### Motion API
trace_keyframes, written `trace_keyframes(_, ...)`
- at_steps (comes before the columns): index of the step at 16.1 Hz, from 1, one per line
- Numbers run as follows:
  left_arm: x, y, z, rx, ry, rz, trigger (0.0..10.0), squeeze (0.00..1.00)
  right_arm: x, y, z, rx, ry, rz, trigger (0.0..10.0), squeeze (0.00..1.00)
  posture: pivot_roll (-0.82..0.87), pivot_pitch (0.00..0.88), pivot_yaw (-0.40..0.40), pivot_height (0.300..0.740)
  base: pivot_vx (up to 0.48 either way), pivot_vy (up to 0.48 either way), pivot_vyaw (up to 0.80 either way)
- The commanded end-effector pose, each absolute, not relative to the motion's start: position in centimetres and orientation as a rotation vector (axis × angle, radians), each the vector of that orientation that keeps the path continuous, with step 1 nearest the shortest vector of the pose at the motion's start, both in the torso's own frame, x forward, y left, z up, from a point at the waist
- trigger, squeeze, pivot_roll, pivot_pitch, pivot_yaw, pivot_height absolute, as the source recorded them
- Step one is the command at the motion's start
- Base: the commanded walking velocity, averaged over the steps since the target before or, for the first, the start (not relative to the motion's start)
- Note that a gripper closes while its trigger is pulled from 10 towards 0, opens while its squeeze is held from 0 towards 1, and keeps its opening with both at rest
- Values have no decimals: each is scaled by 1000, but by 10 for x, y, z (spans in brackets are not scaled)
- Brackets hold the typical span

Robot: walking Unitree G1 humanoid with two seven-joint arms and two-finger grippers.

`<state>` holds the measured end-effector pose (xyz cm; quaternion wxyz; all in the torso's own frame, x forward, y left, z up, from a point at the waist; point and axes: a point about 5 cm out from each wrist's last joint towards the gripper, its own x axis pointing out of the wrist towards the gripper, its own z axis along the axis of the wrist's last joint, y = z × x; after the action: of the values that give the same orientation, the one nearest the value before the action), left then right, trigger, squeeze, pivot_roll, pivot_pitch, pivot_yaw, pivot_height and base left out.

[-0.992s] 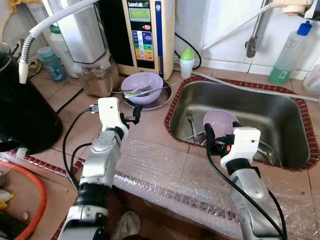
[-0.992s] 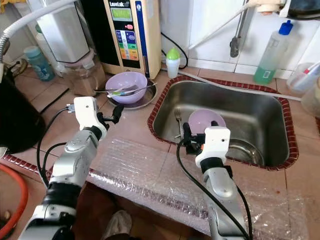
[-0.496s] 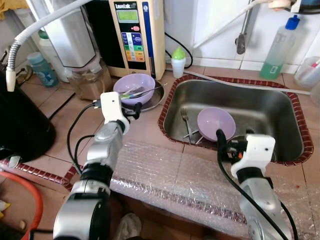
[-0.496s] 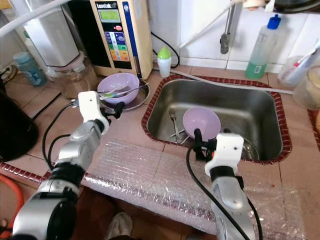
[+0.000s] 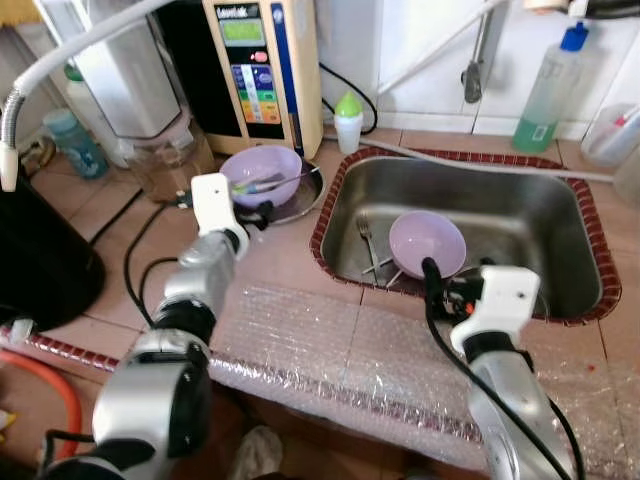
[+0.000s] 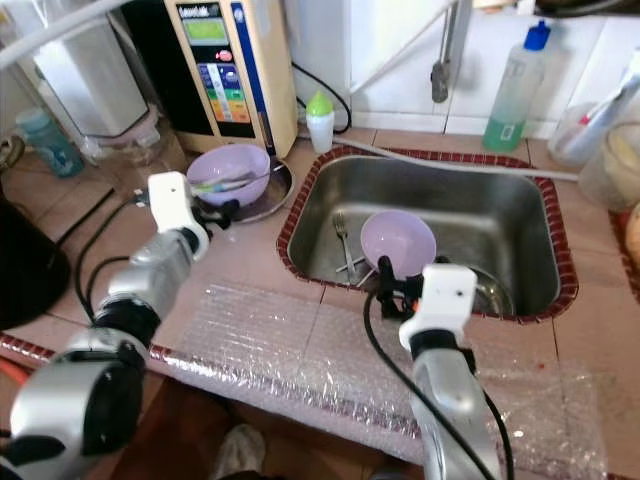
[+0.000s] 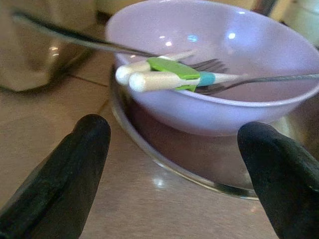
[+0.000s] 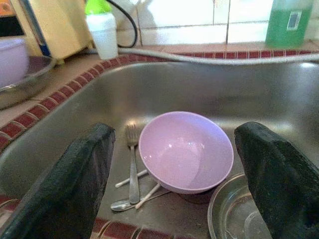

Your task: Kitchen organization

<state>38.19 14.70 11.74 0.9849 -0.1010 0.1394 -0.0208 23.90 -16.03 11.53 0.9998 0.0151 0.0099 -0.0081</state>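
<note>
A lilac bowl [image 5: 260,165] stands on a metal plate [image 5: 302,200] on the tiled counter, left of the sink. A fork and white-and-green handled utensils [image 7: 169,77] lie across it. My left gripper [image 7: 177,134] is open, low over the counter and just short of the plate, with the bowl between its fingertips' lines. A second lilac bowl [image 8: 185,152] rests tilted in the steel sink [image 5: 330,215], beside a fork [image 8: 131,159] and a metal dish [image 8: 239,214]. My right gripper [image 8: 177,133] hangs open at the sink's near edge, facing that bowl, holding nothing.
A water ioniser [image 5: 262,60], a glass jar [image 5: 165,165] and a small green-capped bottle [image 5: 348,120] stand at the back. A green soap bottle [image 5: 548,85] is behind the sink. A black pot [image 5: 40,260] is at the left. Bubble wrap [image 5: 350,350] covers the counter's front.
The camera has shifted. My left gripper has reached forward, closer to the bowl on the plate. The right gripper stays at the sink's near edge.
</note>
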Motion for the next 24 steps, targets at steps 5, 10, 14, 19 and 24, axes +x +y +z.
trace_keyframes(5,384,163,118,-176,310,11,10000,0,247,-158,109,66,37,-3,10000,0,-112,0,124,740,0,0,0)
trace_keyframes(10,375,177,112,-164,358,29,10000,0,254,-152,107,55,33,26,10000,0,-75,0,132,740,0,0,0)
trace_keyframes(14,364,181,108,-171,388,15,10000,0,268,-154,112,46,10,38,10000,0,-56,0,115,740,0,0,0)
trace_keyframes(19,333,182,106,-158,452,-47,10000,0,276,-149,111,53,-8,42,10000,0,-15,0,127,740,0,0,0)
trace_keyframes(24,305,178,118,-153,479,-93,10000,0,283,-142,110,58,-8,65,10000,0,10,0,110,740,0,0,0)
